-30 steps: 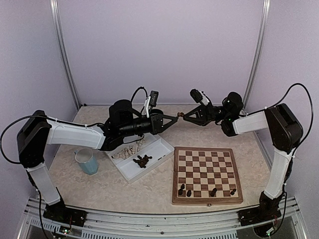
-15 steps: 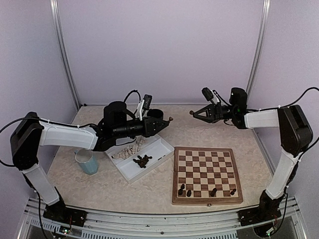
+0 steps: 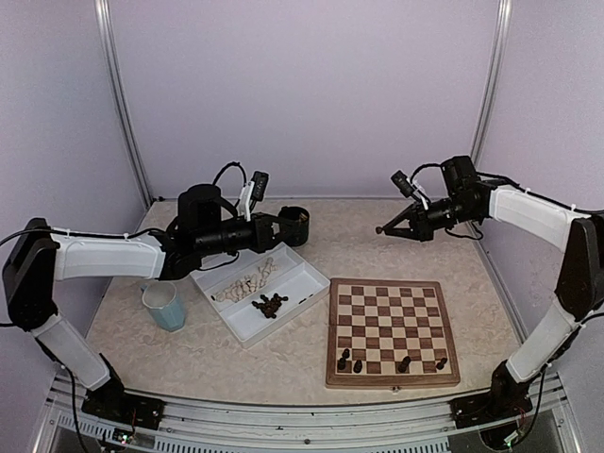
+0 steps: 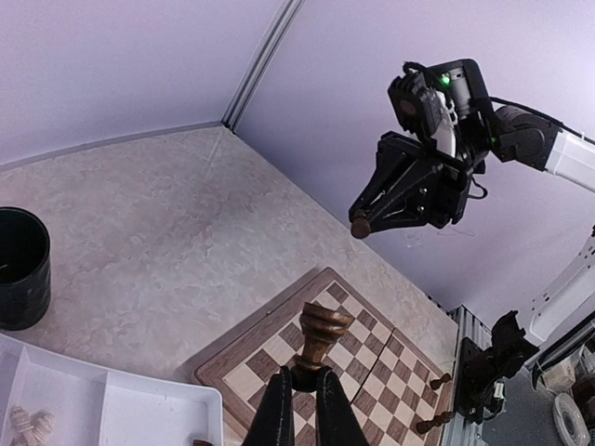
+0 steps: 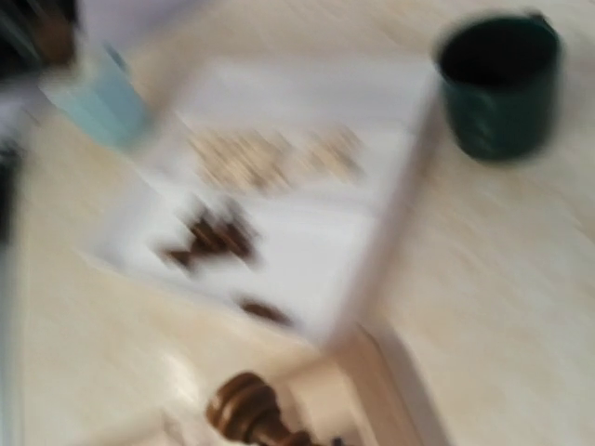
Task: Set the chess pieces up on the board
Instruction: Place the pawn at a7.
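Four pieces (image 3: 357, 365) along near board (image 3: 392, 311) edge

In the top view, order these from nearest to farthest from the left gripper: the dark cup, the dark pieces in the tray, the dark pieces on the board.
From the left gripper:
1. dark cup, just beyond its tip.
2. dark pieces in the tray, on its near side.
3. dark pieces on the board, far right, nearest row.
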{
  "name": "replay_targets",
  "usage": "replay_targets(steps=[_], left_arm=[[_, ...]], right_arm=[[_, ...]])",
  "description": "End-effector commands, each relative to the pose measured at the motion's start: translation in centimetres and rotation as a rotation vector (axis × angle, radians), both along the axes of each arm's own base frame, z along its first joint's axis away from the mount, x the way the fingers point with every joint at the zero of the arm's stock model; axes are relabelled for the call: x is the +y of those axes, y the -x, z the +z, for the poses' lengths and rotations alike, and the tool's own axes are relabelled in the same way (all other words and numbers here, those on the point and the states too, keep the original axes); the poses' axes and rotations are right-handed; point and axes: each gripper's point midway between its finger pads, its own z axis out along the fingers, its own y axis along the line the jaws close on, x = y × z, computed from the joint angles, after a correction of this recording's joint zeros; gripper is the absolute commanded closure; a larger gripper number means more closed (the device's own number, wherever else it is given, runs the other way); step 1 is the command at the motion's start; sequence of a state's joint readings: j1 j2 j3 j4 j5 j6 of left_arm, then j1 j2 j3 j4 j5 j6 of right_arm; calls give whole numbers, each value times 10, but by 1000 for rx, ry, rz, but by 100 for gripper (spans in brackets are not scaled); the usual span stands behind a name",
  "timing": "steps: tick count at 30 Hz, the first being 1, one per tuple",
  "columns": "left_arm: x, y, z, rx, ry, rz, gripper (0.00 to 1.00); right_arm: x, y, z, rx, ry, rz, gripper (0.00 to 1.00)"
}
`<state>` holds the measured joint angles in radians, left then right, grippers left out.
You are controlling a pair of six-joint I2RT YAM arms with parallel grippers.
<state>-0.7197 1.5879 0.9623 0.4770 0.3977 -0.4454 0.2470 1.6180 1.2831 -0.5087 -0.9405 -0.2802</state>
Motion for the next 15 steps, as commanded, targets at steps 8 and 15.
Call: replay_targets(steps=[8, 15], left_arm=[[10, 1, -6, -22, -53, 21, 94], [11, -2, -14, -29, -80, 29, 93]], right_arm=[[-98, 53, -54, -399, 778, 26, 98], [-137, 104, -90, -516, 987, 154, 98]])
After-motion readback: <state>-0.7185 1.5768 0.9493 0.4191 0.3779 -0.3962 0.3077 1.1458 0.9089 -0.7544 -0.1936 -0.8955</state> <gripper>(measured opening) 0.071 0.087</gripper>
